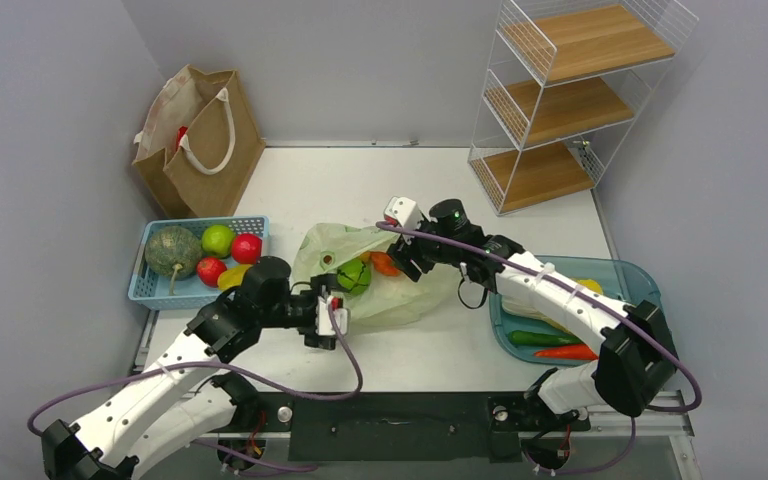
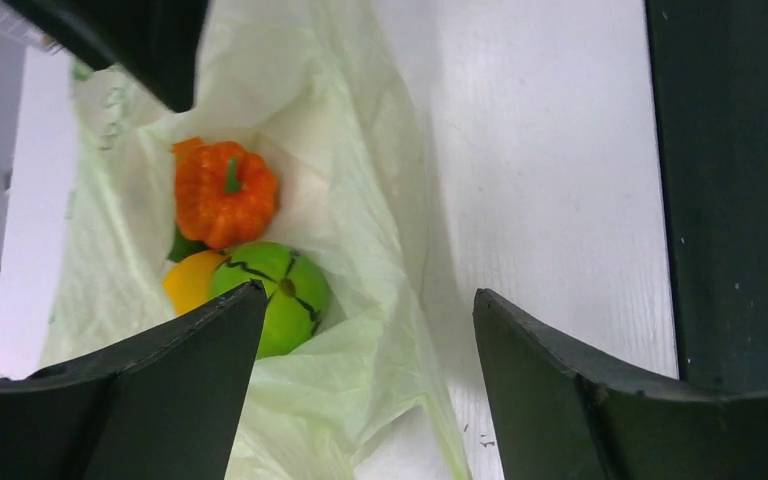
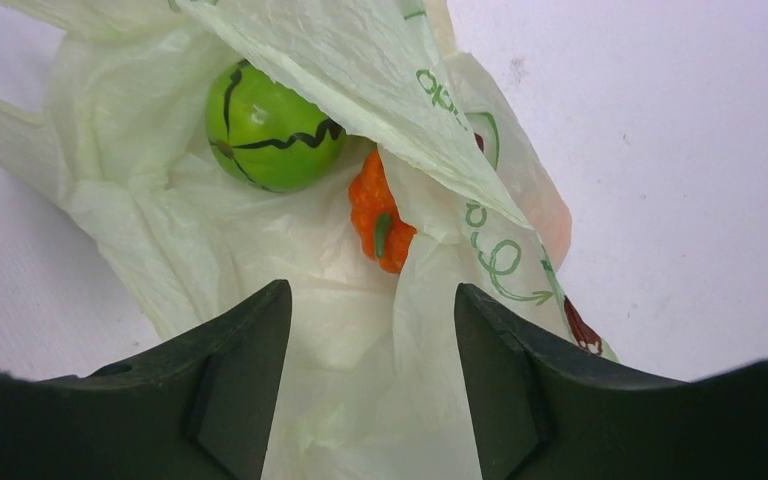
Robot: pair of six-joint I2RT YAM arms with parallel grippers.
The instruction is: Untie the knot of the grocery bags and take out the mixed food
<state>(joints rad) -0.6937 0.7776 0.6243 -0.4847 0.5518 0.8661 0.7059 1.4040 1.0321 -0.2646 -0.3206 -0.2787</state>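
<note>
The pale green plastic bag [image 1: 380, 285] lies open mid-table, with no knot showing. Inside it are a round green fruit [image 1: 353, 276], a ribbed orange piece [image 1: 383, 263] and a yellow-orange fruit [image 2: 188, 280]. My left gripper [image 1: 335, 312] is open at the bag's near-left edge; in its wrist view the green fruit [image 2: 278, 295] and orange piece [image 2: 225, 192] lie just past the fingers. My right gripper [image 1: 407, 262] is open over the bag's right side, with bag film [image 3: 380, 330] below its jaws, the green fruit [image 3: 272, 125] and orange piece [image 3: 380, 222] ahead. The brown paper bag [image 1: 200, 140] stands at the back left.
A blue basket [image 1: 150, 290] on the left holds a green squash, red and green fruits. A blue tray [image 1: 640, 280] on the right holds green and red peppers. A white wire shelf [image 1: 570, 100] with wooden boards stands at the back right.
</note>
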